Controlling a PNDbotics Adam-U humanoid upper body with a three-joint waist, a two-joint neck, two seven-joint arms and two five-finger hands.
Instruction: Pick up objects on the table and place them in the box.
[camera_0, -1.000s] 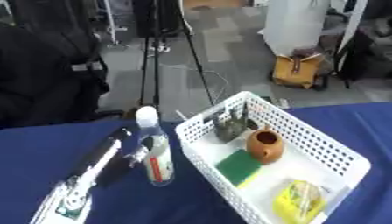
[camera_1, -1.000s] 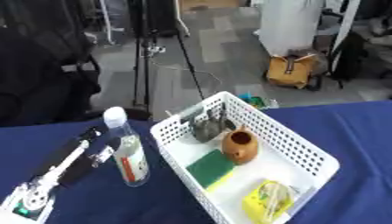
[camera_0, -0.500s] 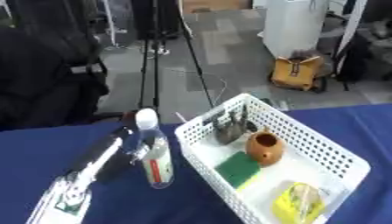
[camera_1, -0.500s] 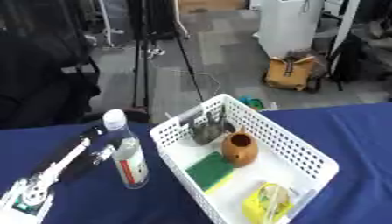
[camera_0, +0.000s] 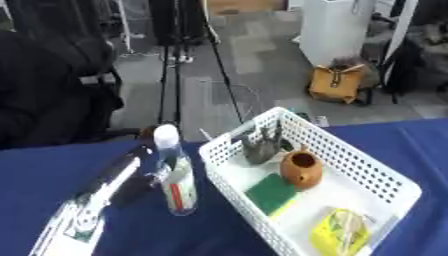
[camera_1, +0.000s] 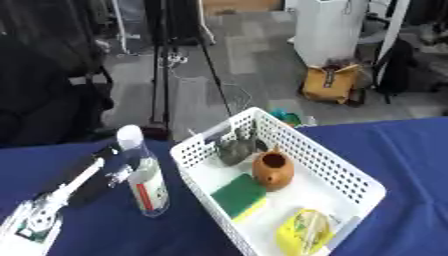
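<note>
Nothing on the blue table (camera_0: 35, 170) has changed place over the last second. The bottle, the basket and everything in the basket sit where they sat, and the robot's left arm still lies in the same line.

Well to the left of the white basket (camera_0: 359, 165), that arm comes up from the lower left corner, silver and white along its length and turning black toward the end. The left hand (camera_0: 138, 184) is the dark part at the tip, right up against the clear bottle (camera_0: 178, 186). From here I cannot tell whether it has hold of the bottle or only rests beside it. The right hand does not show.

The bottle stands upright just to the left of the basket. It has a white cap and a label with a red stripe, and it is still outside the basket.

Inside the basket:
- A dark grey object (camera_0: 261, 147) sits in the far corner.
- A brown round pot (camera_0: 300, 170) with an open mouth is beside it, nearer the middle.
- A green sponge (camera_0: 271, 193) lies flat against the left wall.
- A yellow packet (camera_0: 339, 231) lies at the near end.
</note>
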